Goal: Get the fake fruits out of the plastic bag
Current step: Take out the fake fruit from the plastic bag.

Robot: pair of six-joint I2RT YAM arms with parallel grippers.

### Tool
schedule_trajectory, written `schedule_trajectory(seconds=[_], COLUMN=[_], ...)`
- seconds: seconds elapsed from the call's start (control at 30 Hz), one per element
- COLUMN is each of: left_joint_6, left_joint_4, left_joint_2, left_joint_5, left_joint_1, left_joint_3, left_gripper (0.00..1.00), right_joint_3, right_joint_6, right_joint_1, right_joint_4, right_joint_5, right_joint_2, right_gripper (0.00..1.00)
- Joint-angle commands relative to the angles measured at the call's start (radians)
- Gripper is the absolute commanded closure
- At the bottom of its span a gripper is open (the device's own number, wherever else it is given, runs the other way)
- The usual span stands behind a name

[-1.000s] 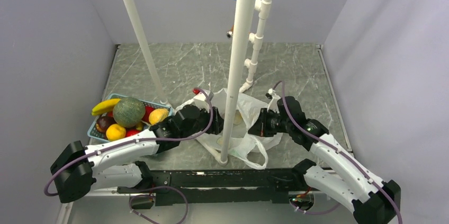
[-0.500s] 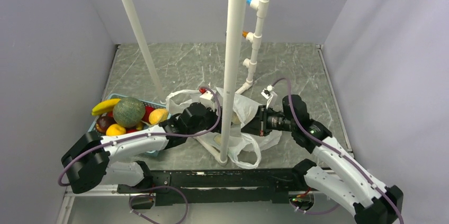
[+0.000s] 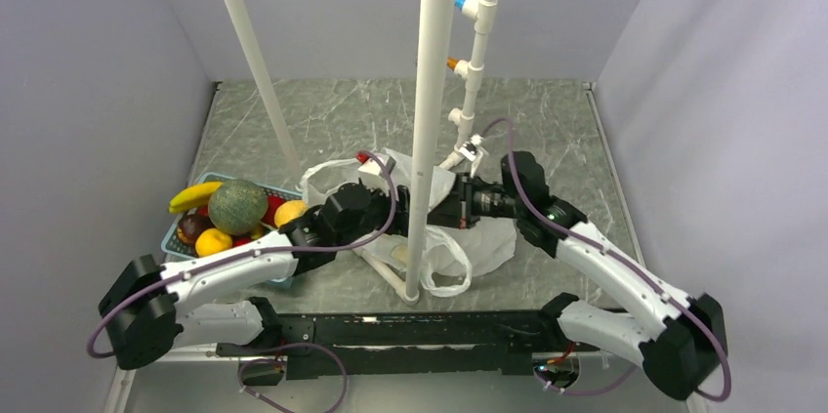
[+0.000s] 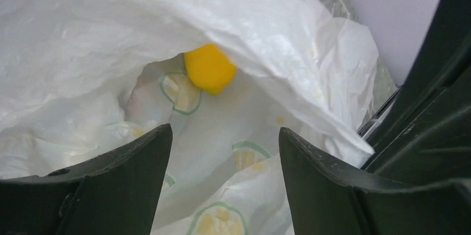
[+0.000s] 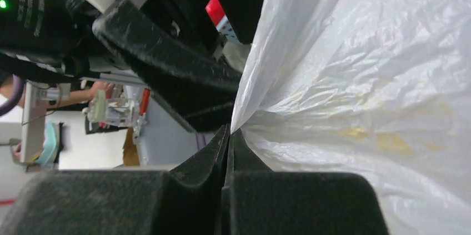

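Note:
The white plastic bag (image 3: 483, 237) lies mid-table behind a white pole. My right gripper (image 3: 447, 210) is shut on the bag's edge (image 5: 361, 79) and holds it up; in the right wrist view the pinch (image 5: 229, 131) grips the film. My left gripper (image 3: 398, 206) is open at the bag's mouth. In the left wrist view its fingers (image 4: 225, 135) straddle crumpled bag film (image 4: 111, 35), and a small yellow fruit (image 4: 209, 69) lies deeper inside, apart from the fingers. Other fruits sit in the basket at left: a banana (image 3: 193, 196), a green melon (image 3: 237, 206) and a yellow piece (image 3: 213, 241).
The light-blue basket (image 3: 172, 249) stands by the left wall, beside my left arm. A thick white pole (image 3: 430, 91) rises in front of the bag. A slanted pole (image 3: 249, 52) and a pipe with fittings (image 3: 471, 61) stand behind. Grey walls close in both sides.
My right gripper has moved left and away from me, lifting the bag's edge. The bag has bunched up and shifted. My left gripper has opened wider at the bag's opening.

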Motion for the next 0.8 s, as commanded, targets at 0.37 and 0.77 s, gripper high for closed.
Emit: schedule_trajectory(seconds=[0.37,0.77], left_joint_6=[-0.009,0.007], left_joint_4=[-0.002,0.066], left_joint_2=[-0.076,0.216], left_joint_5=[0.016,0.084], left_joint_1=[0.015,0.013], left_joint_3=[-0.022,0.098], left_gripper=[0.24,0.28], right_joint_3=[0.097,-0.073], right_joint_6=[-0.052,-0.091], right_joint_1=[0.074,0.055], right_joint_4=[-0.039,-0.397], right_joint_5=[0.098,0.408], right_joint_2=[-0.112,-0.315], right_gripper=[1.0,1.0])
